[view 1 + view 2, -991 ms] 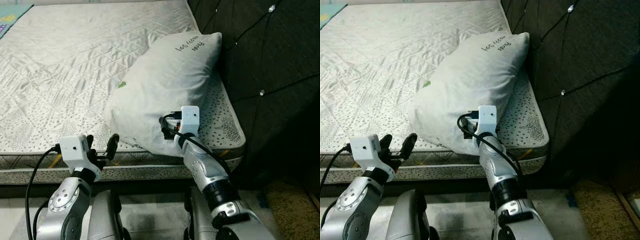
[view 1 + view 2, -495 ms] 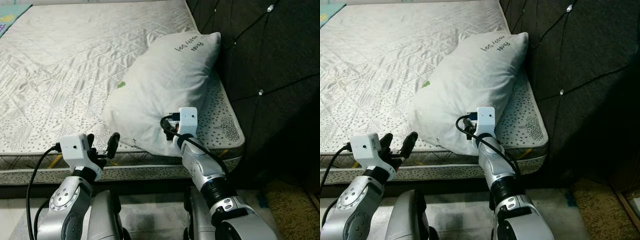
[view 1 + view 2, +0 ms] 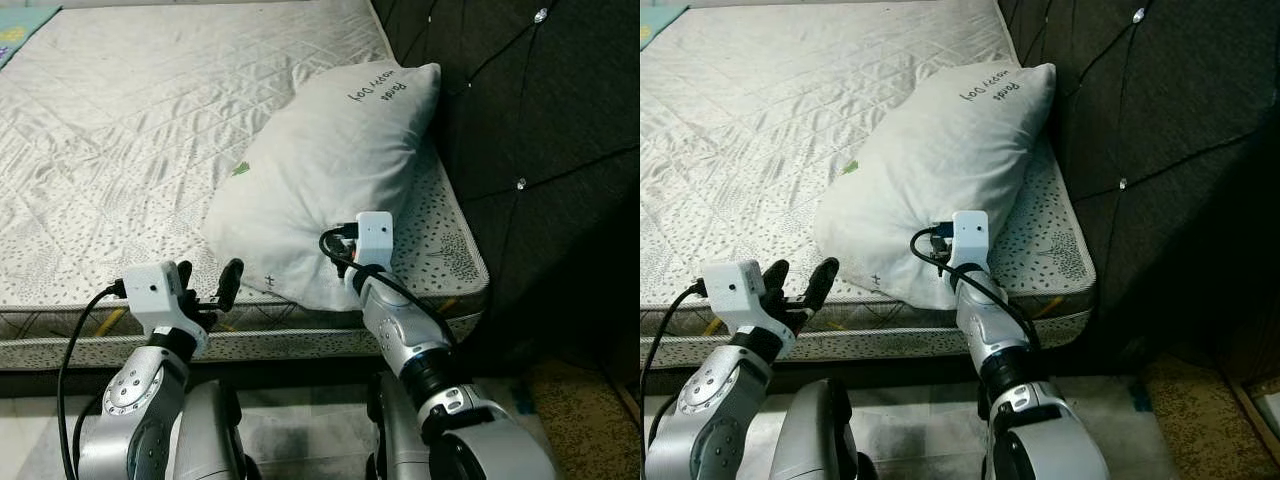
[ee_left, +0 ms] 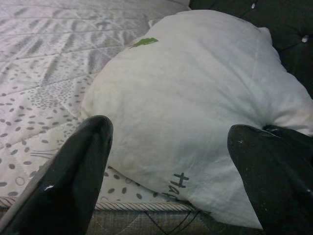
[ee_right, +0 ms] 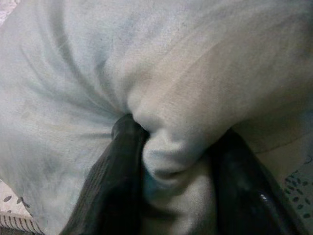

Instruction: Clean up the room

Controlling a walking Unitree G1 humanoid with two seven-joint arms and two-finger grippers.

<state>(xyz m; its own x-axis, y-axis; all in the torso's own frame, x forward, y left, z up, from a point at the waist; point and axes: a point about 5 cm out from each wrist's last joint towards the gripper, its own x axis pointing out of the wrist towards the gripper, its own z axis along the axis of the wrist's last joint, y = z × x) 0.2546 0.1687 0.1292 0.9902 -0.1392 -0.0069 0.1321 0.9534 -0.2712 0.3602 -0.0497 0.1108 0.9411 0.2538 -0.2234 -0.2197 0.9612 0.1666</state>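
Note:
A white pillow with dark lettering lies on the right side of the mattress, its far end leaning on the dark headboard. My right gripper is shut on a pinched fold of the pillow's near end, at the mattress's front edge. My left gripper stands open just before the front edge, left of the pillow, with nothing between its fingers. The pillow sits between and beyond them in the left wrist view.
A dark tufted headboard rises along the right of the bed. The mattress's front edge runs below the grippers. Bare quilted mattress stretches to the left. A brownish rug lies on the floor at the lower right.
My right gripper has drawn slightly toward me with the pillow fold in it, and the pillow has shifted a little. My left gripper has risen slightly.

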